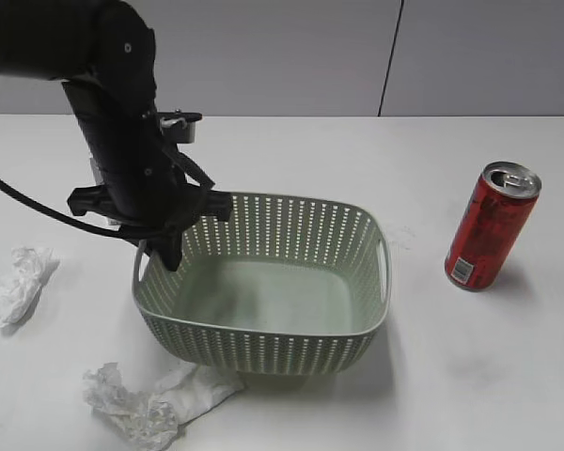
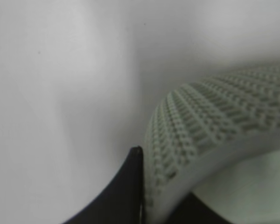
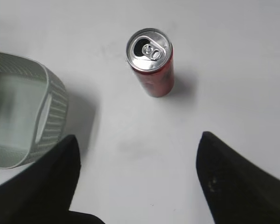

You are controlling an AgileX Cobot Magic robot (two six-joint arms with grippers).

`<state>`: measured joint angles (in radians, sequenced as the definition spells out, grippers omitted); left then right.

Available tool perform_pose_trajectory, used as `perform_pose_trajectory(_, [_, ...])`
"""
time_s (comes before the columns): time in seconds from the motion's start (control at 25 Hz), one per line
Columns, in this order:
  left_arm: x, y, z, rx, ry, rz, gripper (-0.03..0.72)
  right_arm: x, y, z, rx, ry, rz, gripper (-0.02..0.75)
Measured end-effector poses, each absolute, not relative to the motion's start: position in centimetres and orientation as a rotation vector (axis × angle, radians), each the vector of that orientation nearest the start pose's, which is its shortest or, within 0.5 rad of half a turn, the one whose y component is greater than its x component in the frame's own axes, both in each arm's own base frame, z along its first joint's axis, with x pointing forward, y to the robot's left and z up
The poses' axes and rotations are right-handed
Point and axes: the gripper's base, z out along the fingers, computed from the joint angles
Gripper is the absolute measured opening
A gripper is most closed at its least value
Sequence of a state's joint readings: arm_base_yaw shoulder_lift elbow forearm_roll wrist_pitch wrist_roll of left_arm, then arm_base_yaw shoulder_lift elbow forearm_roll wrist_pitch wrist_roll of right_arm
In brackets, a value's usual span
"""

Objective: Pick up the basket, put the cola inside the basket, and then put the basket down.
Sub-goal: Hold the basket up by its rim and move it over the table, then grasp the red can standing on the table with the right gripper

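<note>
Left wrist view shows my left gripper (image 2: 142, 205) pinching the light, flexible sage-green perforated plastic basket (image 2: 210, 130) by its rim toward the desk's left edge, while my right gripper (image 3: 137, 179) hangs spread wide above the slim, slippery red aluminium cola can (image 3: 151, 63), best taken round its middle.

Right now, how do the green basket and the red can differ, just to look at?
The basket is pale green, wide and low; the cola is red with a silver top, tall and slim. The basket's walls are full of small holes, while the cola's side is smooth metal. The left gripper sits at the basket's rim; the cola stands alone, with the right gripper open above the table near it. The cola rests on the white table; the basket is held just above it.
</note>
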<state>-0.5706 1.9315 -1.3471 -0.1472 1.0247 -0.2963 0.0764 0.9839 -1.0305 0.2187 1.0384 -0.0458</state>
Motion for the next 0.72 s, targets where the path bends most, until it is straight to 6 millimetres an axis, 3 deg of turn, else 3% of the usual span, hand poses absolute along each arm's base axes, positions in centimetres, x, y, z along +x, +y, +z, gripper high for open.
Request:
perform_pose_trajectory(0.2, [30.7,-21.0,18.3,0.314,3.125,-0.216,-0.004,24.2,3.3,35.0,-0.099,2.627,0.256,0.587])
perform_pose_trajectory(0.44, [30.7,-21.1,18.3,0.313,3.117,-0.22,-0.004,31.4,3.8,31.2,-0.094,2.773,0.241,0.587])
perform_pose_trajectory(0.56, [30.7,-21.1,18.3,0.31,3.118,-0.225,-0.004,34.0,3.9,28.7,-0.099,2.863,0.227,0.587])
perform_pose_trajectory(0.72, [30.7,-21.1,18.3,0.306,3.118,-0.231,-0.004,35.6,3.7,24.8,-0.123,3.016,0.165,0.587])
